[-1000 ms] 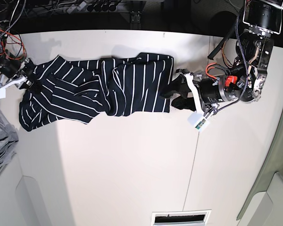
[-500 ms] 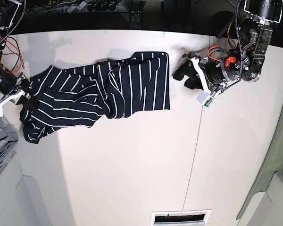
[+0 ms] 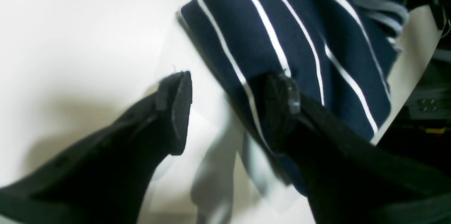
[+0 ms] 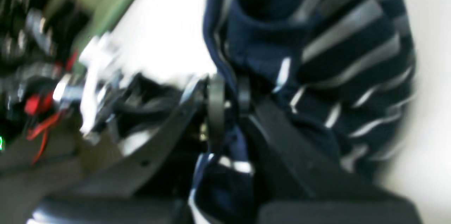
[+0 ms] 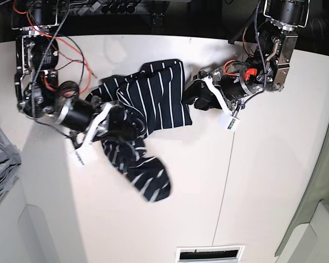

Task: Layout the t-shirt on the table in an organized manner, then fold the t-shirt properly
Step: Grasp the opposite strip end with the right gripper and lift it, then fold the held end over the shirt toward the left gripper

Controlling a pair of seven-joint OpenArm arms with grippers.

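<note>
White table (image 5: 153,219), right pincer (image 4: 229,97) clamped on t-shirt (image 5: 148,104) in wrist view, left pincer (image 3: 232,111) agape.

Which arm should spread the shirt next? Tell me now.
Right, most likely. The right gripper is shut on the t-shirt, so it can drag the bunched cloth flat. The left gripper stands open beside the hem on the table, holding nothing.

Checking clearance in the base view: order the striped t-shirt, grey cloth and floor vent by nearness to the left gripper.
1. Dark navy white-striped fabric t-shirt, just beside the left gripper.
2. White slotted vent, bottom edge.
3. Plain light grey cloth, far edge.
</note>
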